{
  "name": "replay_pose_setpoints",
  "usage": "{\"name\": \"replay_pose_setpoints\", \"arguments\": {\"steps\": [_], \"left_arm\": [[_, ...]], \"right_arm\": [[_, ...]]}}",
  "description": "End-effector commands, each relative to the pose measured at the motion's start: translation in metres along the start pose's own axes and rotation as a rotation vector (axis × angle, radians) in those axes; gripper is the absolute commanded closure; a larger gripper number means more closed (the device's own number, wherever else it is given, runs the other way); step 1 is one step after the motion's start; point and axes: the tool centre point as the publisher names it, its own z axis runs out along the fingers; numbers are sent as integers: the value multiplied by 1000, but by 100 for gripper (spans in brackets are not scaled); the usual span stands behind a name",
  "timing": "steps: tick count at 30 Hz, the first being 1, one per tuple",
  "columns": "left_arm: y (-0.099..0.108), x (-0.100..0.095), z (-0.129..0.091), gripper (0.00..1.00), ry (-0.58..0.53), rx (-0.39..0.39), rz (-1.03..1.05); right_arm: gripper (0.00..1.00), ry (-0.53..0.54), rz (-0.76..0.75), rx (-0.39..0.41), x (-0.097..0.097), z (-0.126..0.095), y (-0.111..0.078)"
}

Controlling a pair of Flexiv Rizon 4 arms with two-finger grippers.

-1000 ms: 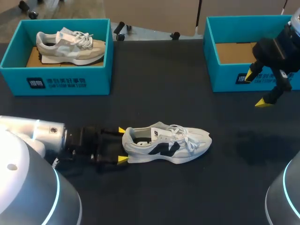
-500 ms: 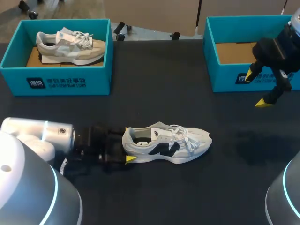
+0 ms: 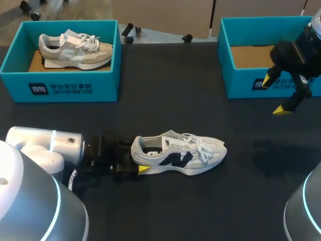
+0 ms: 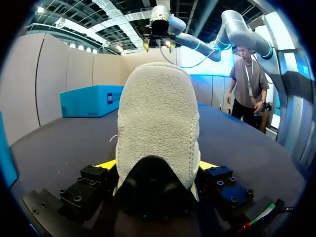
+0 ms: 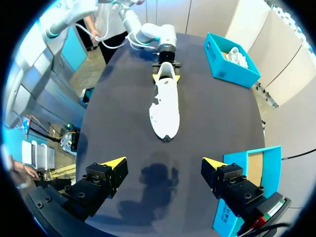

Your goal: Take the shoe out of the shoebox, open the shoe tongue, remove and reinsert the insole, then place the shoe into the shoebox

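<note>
The left hand [image 4: 157, 165] has slid forward, now clamped on the heel of the shoe [image 3: 183, 153] lying on the counter [image 3: 165, 100]. The right hand [image 3: 274, 96] hangs spread by the right shoebox [image 3: 251, 80]. The shoe is out; tongue, insole and reboxing seemingly remain.

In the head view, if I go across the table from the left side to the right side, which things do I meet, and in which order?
teal shoebox holding a beige shoe → left gripper → white shoe → empty shoebox
</note>
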Motion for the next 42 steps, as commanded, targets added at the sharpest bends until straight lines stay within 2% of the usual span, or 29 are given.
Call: {"name": "replay_pose_setpoints", "arguments": {"steps": [1,20,21,26,29,31,35,37,42], "left_arm": [[1,-1,4,98,10,-1,-2],[0,-1,0,100,31,-8,-13],[0,-1,0,100,31,-8,-13],[0,-1,0,100,31,-8,-13],[0,-1,0,100,31,-8,-13],[0,-1,0,100,31,-8,-13],[0,-1,0,100,31,-8,-13],[0,-1,0,100,31,-8,-13],[0,-1,0,100,31,-8,-13]], "right_arm": [[0,1,0,1,-1,1,0],[0,1,0,1,-1,1,0],[0,-31,37,-31,-3,-1,1],[0,-122,237,-42,-14,8,23],[0,-146,341,-36,-14,18,38],[0,-198,415,-40,-11,22,47],[0,-240,500,-23,-8,28,69],[0,-238,546,13,-8,32,83],[0,-286,629,22,-6,47,107]]}}
